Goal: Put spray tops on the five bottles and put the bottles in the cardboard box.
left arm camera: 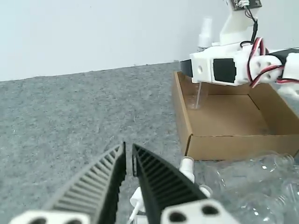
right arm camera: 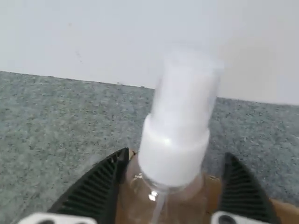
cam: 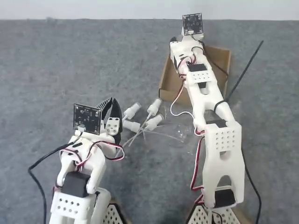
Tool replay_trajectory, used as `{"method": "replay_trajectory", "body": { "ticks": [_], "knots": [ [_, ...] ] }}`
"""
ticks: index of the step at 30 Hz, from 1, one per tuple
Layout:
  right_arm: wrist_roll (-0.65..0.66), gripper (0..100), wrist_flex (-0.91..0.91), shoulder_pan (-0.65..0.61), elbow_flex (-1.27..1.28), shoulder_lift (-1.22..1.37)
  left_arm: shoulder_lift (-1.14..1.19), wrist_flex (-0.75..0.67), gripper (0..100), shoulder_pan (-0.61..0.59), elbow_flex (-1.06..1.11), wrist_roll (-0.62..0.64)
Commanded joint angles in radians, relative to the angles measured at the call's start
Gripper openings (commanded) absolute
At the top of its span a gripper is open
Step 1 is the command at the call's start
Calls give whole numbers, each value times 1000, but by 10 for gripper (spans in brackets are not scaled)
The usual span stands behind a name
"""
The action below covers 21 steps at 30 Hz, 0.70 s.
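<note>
- Cardboard box [cam: 167, 80] sits open at about 1 o'clock on the grey surface [cam: 60, 60]. My right arm [cam: 205, 93] is stretched out across it.
- Right fingers [left arm camera: 187, 67] hang over the box's far corner, open around the neck of a clear bottle [right arm camera: 163, 205]. That bottle stands upright with a white spray top [right arm camera: 180, 121] fitted, and its lower end is down between the box walls. I cannot tell whether it touches the box floor.
- Left fingers [left arm camera: 124, 151] are at about 8 o'clock on the surface and point toward 1 o'clock. They are clenched to a thin slit with nothing between them.
- Other clear bottles [cam: 180, 130] lie on their sides in a loose heap at 6 o'clock of the box, just beside its near wall. They overlap too much for me to count them.
- Four white spray tops [cam: 132, 111] lie at 3 o'clock of the left fingers, between those fingers and the heap. Thin dip tubes trail from some of them toward 7 o'clock. I cannot tell whether the two nearest the heap are seated on bottles.
</note>
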Motion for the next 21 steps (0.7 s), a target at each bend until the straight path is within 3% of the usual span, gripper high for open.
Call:
{"method": "replay_trajectory", "body": {
  "ticks": [1,12,21],
  "knots": [
    [17,327,18,10,-72,-22,-15,-29,11,-5,-7,-8],
    [15,322,31,19,-74,-85,-15,-29,11,-6,-7,-8],
    [11,322,180,18,-74,-282,-15,-31,11,-5,-7,-8]
  ]
}}
